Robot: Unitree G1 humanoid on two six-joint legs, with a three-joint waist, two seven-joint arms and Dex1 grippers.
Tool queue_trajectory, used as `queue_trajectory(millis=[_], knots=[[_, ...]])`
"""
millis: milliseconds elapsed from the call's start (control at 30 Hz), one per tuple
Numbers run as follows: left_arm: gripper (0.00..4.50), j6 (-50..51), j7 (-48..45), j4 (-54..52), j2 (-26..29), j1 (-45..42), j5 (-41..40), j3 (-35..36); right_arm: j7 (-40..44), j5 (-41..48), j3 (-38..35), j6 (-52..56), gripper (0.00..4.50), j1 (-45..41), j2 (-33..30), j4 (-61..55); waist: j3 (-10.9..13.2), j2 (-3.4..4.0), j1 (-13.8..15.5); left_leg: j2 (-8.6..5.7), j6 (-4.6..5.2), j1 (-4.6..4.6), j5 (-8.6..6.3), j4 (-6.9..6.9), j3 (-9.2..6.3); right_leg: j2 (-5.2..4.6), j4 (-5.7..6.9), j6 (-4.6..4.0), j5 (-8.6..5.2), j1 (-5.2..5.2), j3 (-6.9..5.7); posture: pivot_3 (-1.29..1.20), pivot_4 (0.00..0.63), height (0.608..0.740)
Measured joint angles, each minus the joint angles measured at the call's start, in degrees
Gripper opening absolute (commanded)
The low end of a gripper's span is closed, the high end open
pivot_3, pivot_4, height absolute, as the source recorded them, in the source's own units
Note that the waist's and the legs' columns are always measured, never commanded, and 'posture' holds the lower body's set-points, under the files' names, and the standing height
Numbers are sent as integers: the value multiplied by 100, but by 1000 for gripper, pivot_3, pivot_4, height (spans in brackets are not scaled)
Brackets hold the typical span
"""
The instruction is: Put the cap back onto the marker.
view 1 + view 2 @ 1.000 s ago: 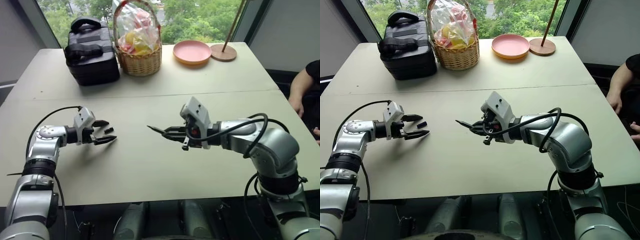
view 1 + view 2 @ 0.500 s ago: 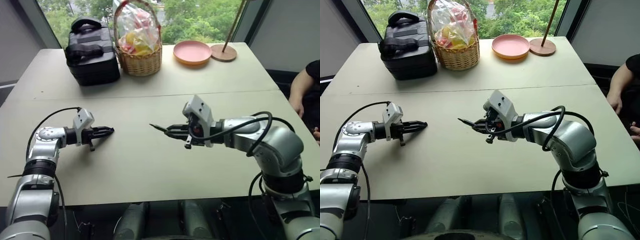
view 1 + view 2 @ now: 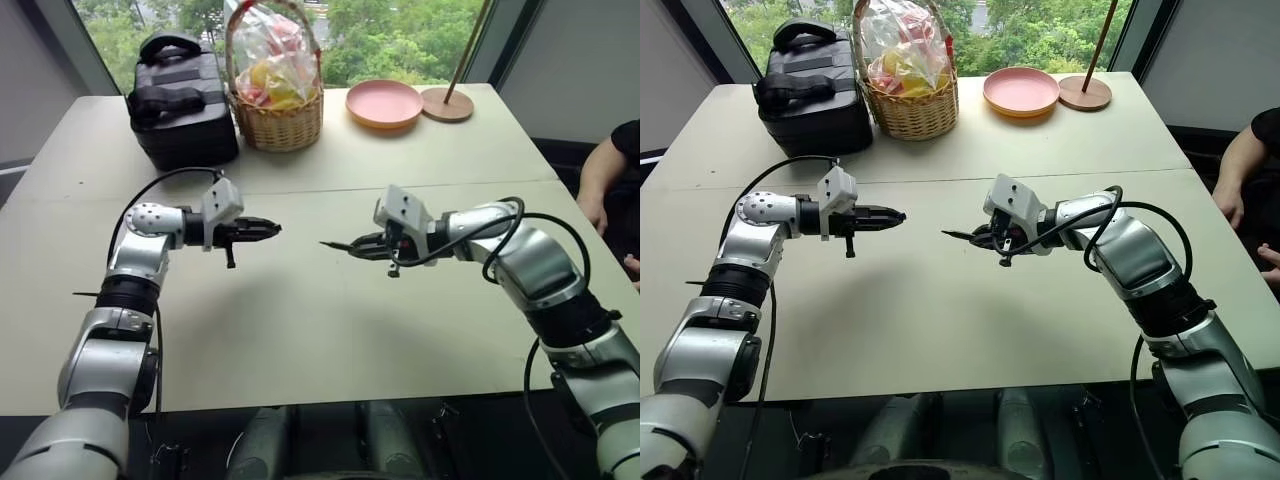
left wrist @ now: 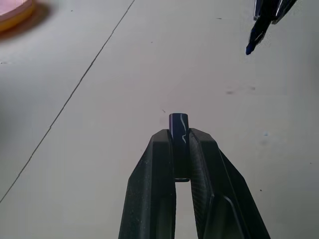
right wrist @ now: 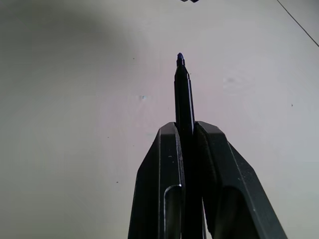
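Closing on marker (image 3: 338,245), raised cap-holding left pincer (image 3: 268,229)

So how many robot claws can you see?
2. The left claw hangs over the table pinching the cap; the right claw faces it, pinching the marker.
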Motion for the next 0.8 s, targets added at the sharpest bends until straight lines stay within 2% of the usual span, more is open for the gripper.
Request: queue_trajectory(millis=[100,267,600,800], knots=[[22,129,-67,-280,-200,25,-12,-116,94,-333,161,-413,0,-114,157,236,0,0,11,0,0,-2,0,2,-1,1,1,0,0,0,0,0,150,740],[22,231,-102,-527,-232,150,-15,-226,160,-669,230,-703,0,-122,281,430,0,0,16,0,0,0,0,3,-4,2,2,0,0,1,0,0,150,740],[22,194,-206,-447,-1,286,12,-281,232,-838,209,-795,0,-119,338,432,0,0,24,0,0,0,0,3,-7,3,3,-1,0,1,0,0,150,740],[22,102,-130,-245,-82,282,12,-281,258,-874,190,-796,0,-119,406,432,0,0,35,-1,0,0,0,4,-7,3,3,-1,0,2,0,0,150,740]])
